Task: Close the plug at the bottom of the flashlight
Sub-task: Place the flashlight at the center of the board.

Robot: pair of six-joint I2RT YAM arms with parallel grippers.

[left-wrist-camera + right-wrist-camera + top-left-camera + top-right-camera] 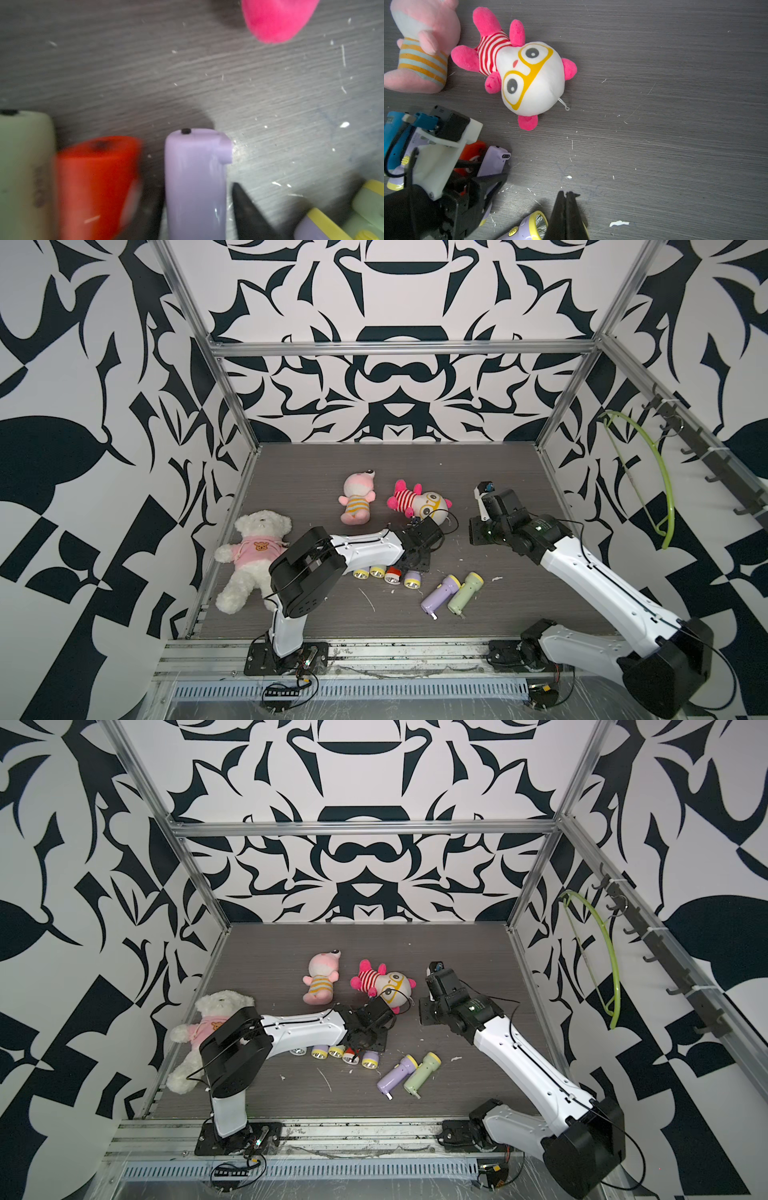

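Note:
Several small flashlights lie in a row under my left arm; among them are a red one and a purple flashlight with a yellow head. In the left wrist view the purple flashlight lies between the fingers of my left gripper. The jaws are open, with a visible gap on one side. A small purple plug tab sits at the corner of its bottom end. My right gripper hangs shut and empty above the table. Below it lie another purple flashlight and a green one.
A white teddy bear lies at the left edge. A pink plush and a striped doll with yellow glasses lie behind the arms. A green hanger hangs on the right wall. White scraps dot the grey table.

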